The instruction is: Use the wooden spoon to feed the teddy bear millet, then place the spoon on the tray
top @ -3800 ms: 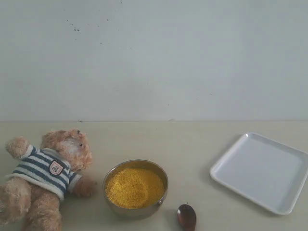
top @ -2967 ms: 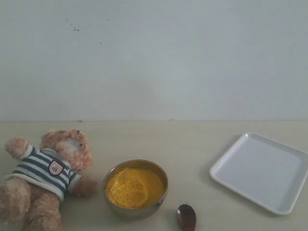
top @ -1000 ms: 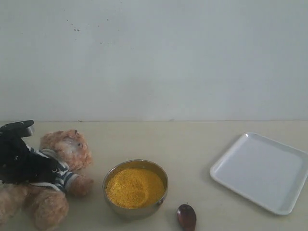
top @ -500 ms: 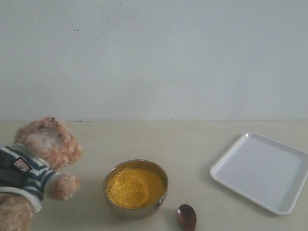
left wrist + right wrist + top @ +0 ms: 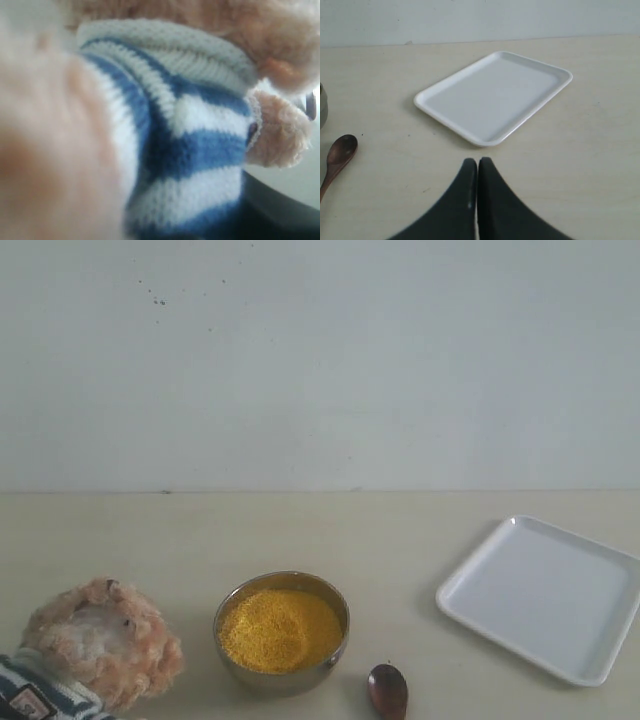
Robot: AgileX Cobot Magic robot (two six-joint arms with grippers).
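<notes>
Calls for the right end effector [image 5: 477,163], pinched shut, empty, with the wooden spoon [image 5: 338,153] nearby, handle running back alongside.

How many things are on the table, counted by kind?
teddy bear: 1
steel bowl holding millet: 1
wooden spoon: 1
tray: 1
Total: 4
</notes>
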